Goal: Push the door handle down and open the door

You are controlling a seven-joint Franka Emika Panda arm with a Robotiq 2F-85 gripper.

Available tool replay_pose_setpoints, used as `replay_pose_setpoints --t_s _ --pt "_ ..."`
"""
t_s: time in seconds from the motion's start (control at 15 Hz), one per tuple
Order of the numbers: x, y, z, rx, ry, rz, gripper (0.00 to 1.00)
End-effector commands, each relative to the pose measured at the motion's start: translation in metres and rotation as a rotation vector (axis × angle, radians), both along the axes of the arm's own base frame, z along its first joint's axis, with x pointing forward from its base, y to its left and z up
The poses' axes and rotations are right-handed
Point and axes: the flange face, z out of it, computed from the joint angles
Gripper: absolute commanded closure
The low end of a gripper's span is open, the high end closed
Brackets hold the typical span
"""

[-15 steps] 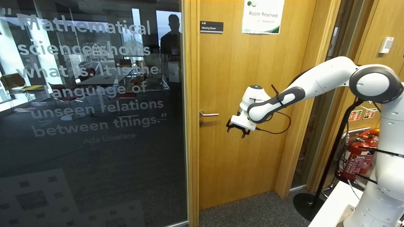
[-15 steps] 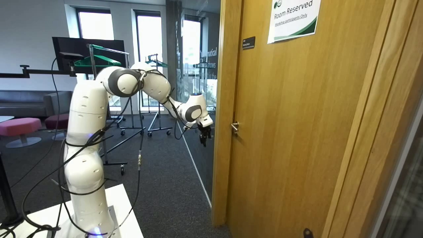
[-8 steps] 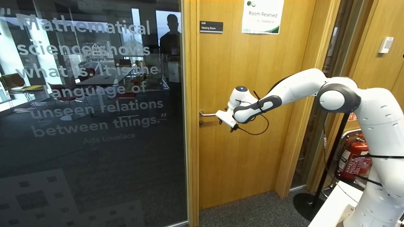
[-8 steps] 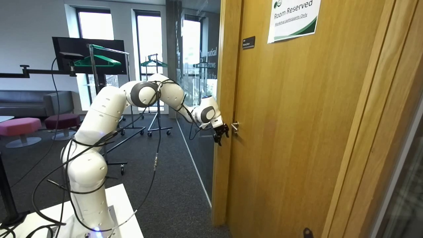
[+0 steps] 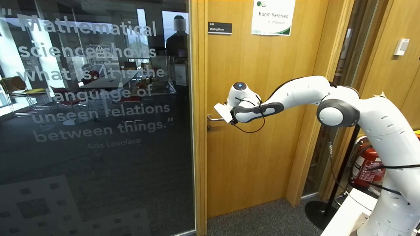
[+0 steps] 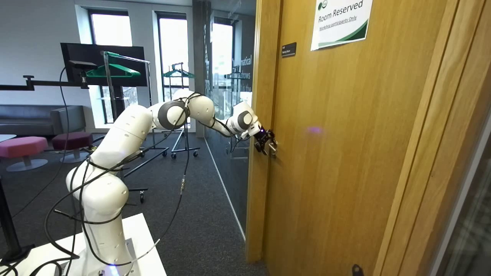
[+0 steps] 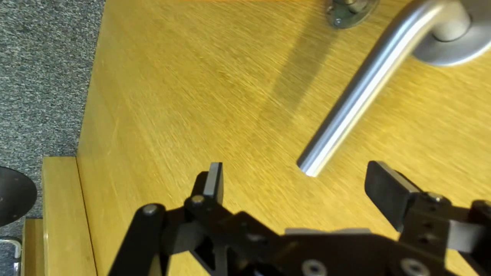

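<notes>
1. My gripper point(image 7: 299, 182) stands spread and pinches nothing: in the wrist view the free end of the door handle point(image 7: 363, 92) appears between the fingertips point(image 7: 215, 182), with a gap on both sides. I can't judge depth from there.
2. The door handle lies level, well out beyond the door-side corner of the table point(image 6: 138, 228) and, I think, higher than its top.
3. I judge this to be the end of the approach, the push not yet made. I want to edge in until the finger point(image 7: 389, 191) I take for the upper one reaches over the bar, then bear down near the free end for leverage, following its arc.
4. The bar looks smooth, so that finger could slide off as it dips. I'd hold it fully down before moving the door point(image 5: 256, 170), which stands closed.
5. In an exterior view the white wrist housing point(image 5: 223, 113) hides my fingertips. In an exterior view my dark fingers point(image 6: 261, 147) overlap the door handle, so I can't tell whether they touch it.
6. The wrist view cuts off the base plate point(image 7: 441, 53) and the round fitting point(image 7: 347, 15). The table's near edge and the door's top are cut off in both exterior views; which way the door swings, I can't tell.
</notes>
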Motion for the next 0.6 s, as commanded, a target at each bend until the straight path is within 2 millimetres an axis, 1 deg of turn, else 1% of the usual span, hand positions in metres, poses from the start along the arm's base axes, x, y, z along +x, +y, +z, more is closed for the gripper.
replay_pose_setpoints --t_s 0.0,0.13,0.2,0.33,0.53 --pt "0.016 0.003 0.027 -0.028 -0.044 -0.049 0.0" --pt "0.019 0.002 0.033 -0.022 -0.047 -0.06 0.0" --pt "0.021 0.0 0.031 -0.008 -0.041 -0.068 0.0" --pt "0.023 -0.004 0.024 -0.002 -0.023 -0.088 0.0" --pt "0.027 -0.011 0.004 -0.002 0.009 -0.107 0.0"
